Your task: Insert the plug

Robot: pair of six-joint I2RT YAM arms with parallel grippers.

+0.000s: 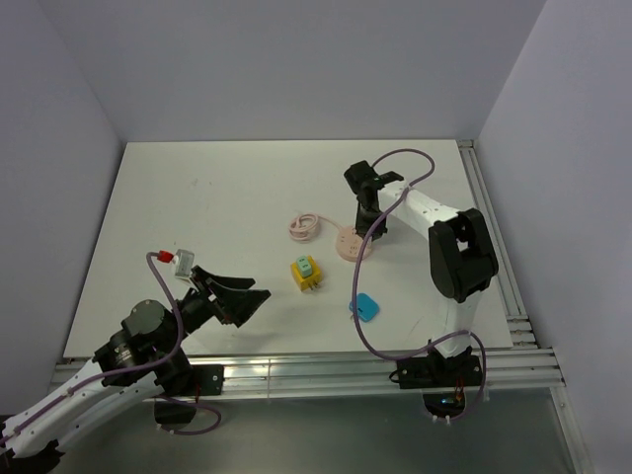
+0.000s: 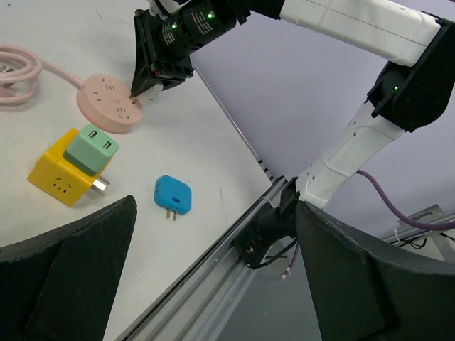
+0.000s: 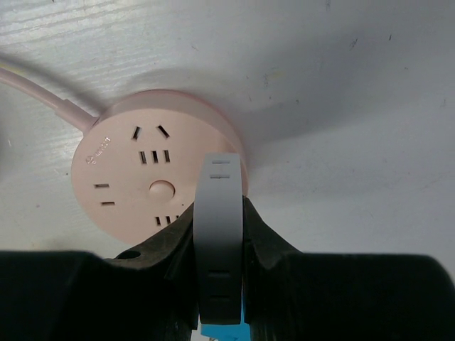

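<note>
A round pink power socket (image 1: 348,243) lies on the white table right of centre. My right gripper (image 1: 372,233) stands over its right side and is shut on a white plug (image 3: 219,234). In the right wrist view the plug's far end sits over the right rim of the socket (image 3: 142,177); its prongs are hidden. In the left wrist view the plug tip (image 2: 135,96) reaches down to the top of the socket (image 2: 106,106). My left gripper (image 1: 253,296) is open and empty near the front left, its jaws wide apart (image 2: 213,284).
A yellow cube adapter (image 1: 306,276) with a green plug (image 2: 91,148) in it lies left of the socket. A blue plug (image 1: 365,307) lies near the front. The socket's pink cable (image 1: 304,226) is coiled to its left. Metal rails (image 1: 494,237) run along the right and front edges.
</note>
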